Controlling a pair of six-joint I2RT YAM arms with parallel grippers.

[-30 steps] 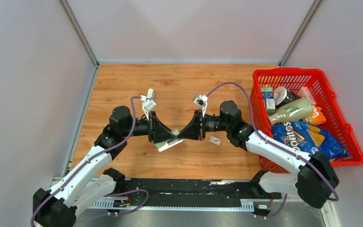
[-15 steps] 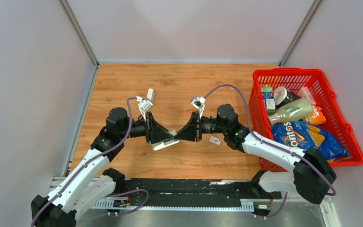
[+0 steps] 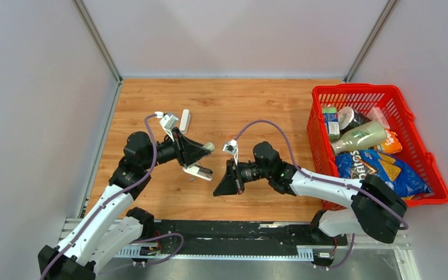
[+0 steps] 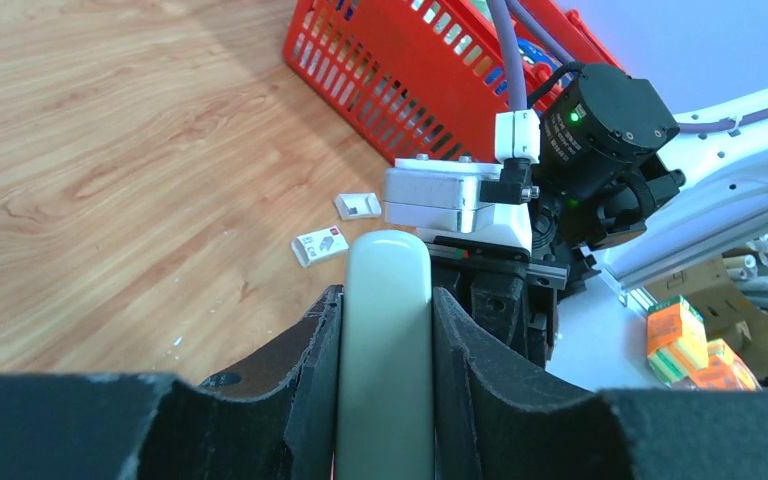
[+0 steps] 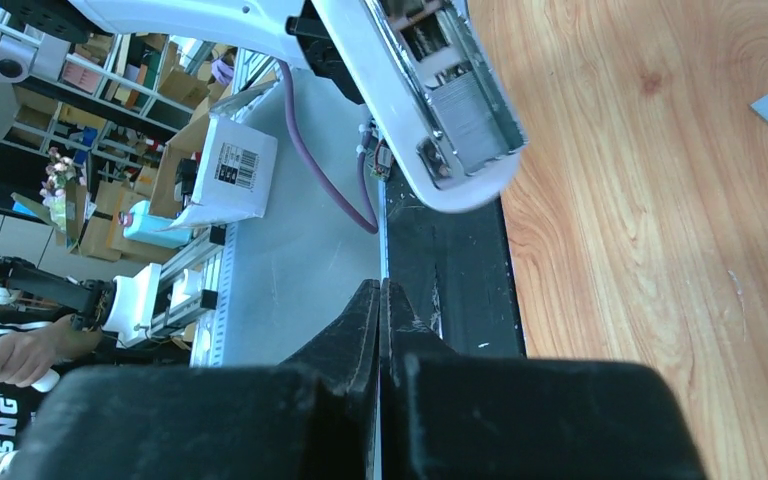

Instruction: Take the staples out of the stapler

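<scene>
My left gripper (image 3: 203,158) is shut on the pale stapler (image 3: 200,169), which it holds above the wood table (image 3: 239,105) left of centre. In the left wrist view the stapler's rounded top bar (image 4: 385,330) fills the gap between the black fingers (image 4: 300,350). The right wrist view shows the stapler's open underside with its metal channel (image 5: 455,110); I cannot tell whether staples lie inside. A tiny dark bit (image 3: 191,179), possibly staples, lies on the table under the stapler. My right gripper (image 3: 217,191) hangs low to the stapler's right, apart from it, shut and empty (image 5: 380,288).
A red basket (image 3: 350,92) full of groceries stands at the right edge. A white pill-shaped bar (image 3: 184,121) lies behind the left gripper. Two small white packets (image 4: 320,245) (image 4: 357,205) lie on the wood near the right arm. Grey walls close in the table.
The right gripper has drawn away from the stapler, toward the near edge and lower, and closed fully. The left gripper has swung the stapler left and back.
</scene>
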